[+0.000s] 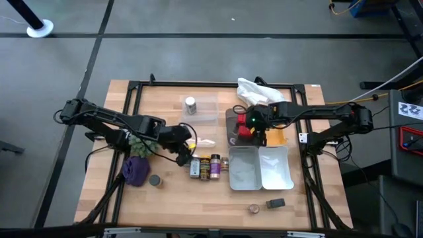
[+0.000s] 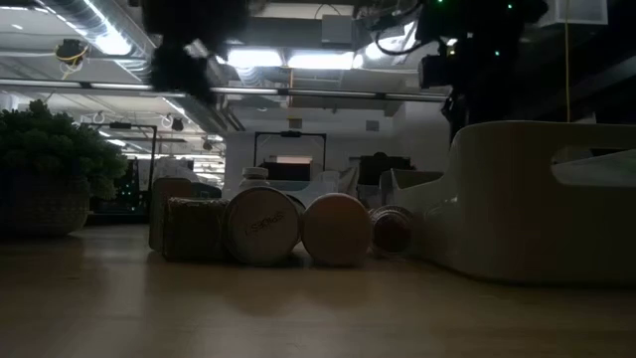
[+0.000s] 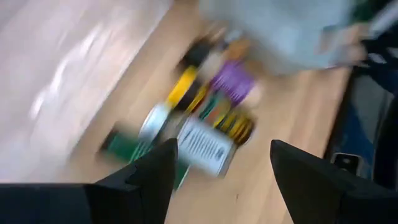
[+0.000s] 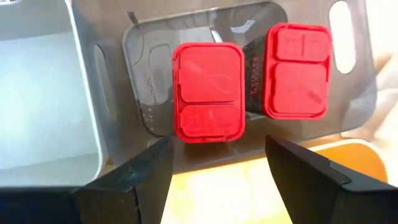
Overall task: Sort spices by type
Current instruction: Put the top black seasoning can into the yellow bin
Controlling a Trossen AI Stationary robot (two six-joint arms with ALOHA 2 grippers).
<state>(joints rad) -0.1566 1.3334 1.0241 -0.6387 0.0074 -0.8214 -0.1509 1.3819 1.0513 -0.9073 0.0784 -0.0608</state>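
Your right gripper (image 4: 214,174) hangs with its fingers spread wide and empty over the dark grey bin (image 4: 367,93), where two red tins (image 4: 208,92) stand upright side by side. I judge the red-tin group to be partly filled and this arm free for its next fetch. The bin sits toward the table's right side, with two pale bins (image 1: 259,168) just nearer the front edge.

Your left gripper (image 3: 217,177) is also spread wide and holds nothing. It hovers above the cluster of labelled jars (image 1: 205,166) lying on their sides near the middle of the table. The left wrist view is smeared, so you cannot read which jar sits between the fingers.

The step in hand looks like picking a jar from that cluster. You need to settle the left arm, centre on one jar only, and come down without nudging its neighbours, since they touch one another.

Other spices are well apart: a silver-capped jar (image 1: 190,104) toward the back edge, a round tin (image 1: 154,180) beside the purple cloth (image 1: 136,170), and a dark tin (image 1: 275,203) near the front edge.
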